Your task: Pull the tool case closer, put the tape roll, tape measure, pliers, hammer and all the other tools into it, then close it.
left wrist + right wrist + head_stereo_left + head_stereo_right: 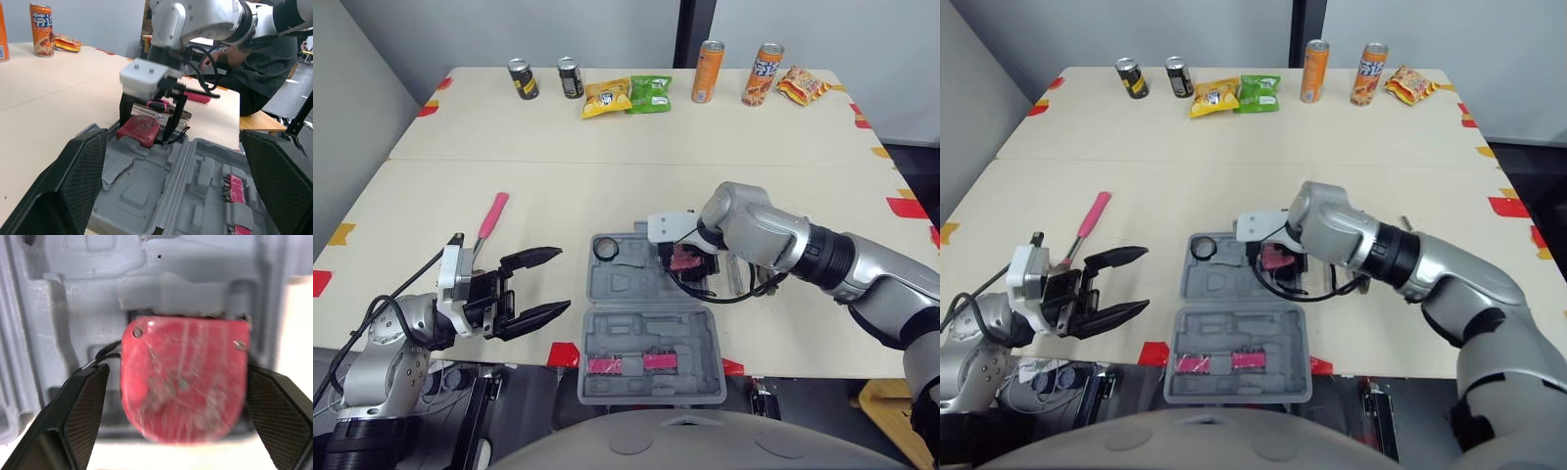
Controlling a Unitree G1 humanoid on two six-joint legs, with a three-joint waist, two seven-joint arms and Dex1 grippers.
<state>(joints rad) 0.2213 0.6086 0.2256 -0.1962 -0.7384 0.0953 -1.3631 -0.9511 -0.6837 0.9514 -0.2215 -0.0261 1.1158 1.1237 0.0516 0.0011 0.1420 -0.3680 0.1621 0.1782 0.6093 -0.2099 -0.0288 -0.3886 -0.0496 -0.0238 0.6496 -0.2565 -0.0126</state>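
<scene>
Nearest thing is the open case [651, 333] at the table's front edge, tape roll [606, 251] in its far half. Left gripper [562, 280] hangs spread wide and empty, with a pink-handled tool [492, 217] beyond it. Cans [523, 78] and snack bags [607, 98] sit way at the back.

Left wrist view: right gripper [149, 128] straddles the tape measure [139, 129], which sits tilted in the case. More pink handles [195, 96] lie behind it, and a person [254, 63] sits further back.

Right wrist view: fingers [83, 401] spread either side of the tape measure, not squeezing it.
</scene>
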